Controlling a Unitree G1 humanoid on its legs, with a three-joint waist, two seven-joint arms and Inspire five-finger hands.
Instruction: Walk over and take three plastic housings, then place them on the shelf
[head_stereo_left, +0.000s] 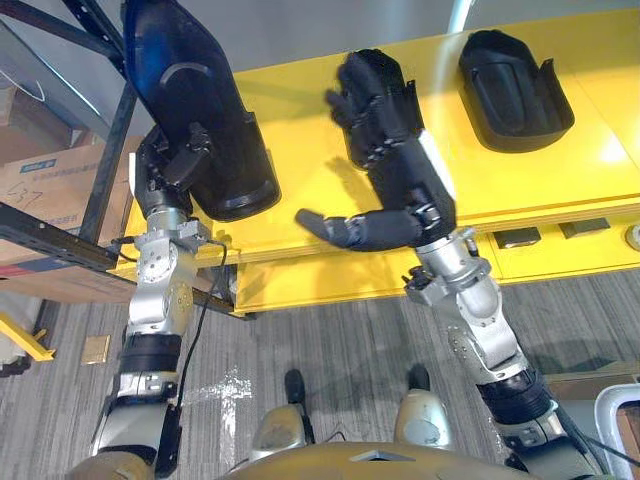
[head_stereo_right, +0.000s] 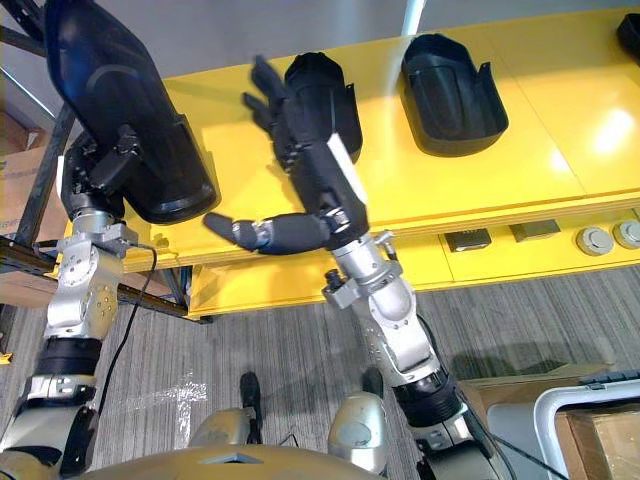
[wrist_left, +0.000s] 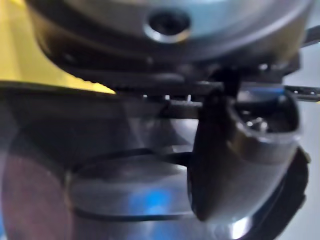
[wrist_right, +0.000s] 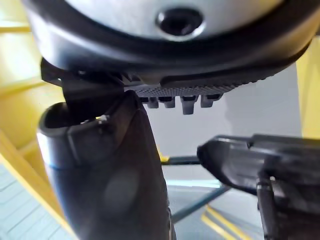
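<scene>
Gripping one black plastic housing (head_stereo_left: 205, 110) in the left hand (head_stereo_left: 170, 165), fingers and thumb curling round its lower rim. Holding it up in the air over the left end of the yellow surface (head_stereo_left: 590, 150). Stretching the right hand (head_stereo_left: 390, 140) wide open above the surface, fingers straight, thumb poking out sideways past the front edge.

Showing, in the right eye view, a second housing (head_stereo_right: 325, 85) lying on the surface just behind the right hand's fingers. Hiding most of it behind that hand in the left eye view. Not showing clearly whether hand and housing are touching. Showing, in the left wrist view, the thumb pressing on a smooth, shiny dark shell.

Lying further right, well apart from the hand: a third housing (head_stereo_left: 515, 90), hollow side up, rounded like a scoop. Leaving bare yellow room between the two lying housings.

Standing just beside the held housing: a dark rack post (head_stereo_left: 110, 165), with a cardboard box (head_stereo_left: 45, 190) behind. Spreading under the front edge: grey striped floor (head_stereo_left: 330, 340).
</scene>
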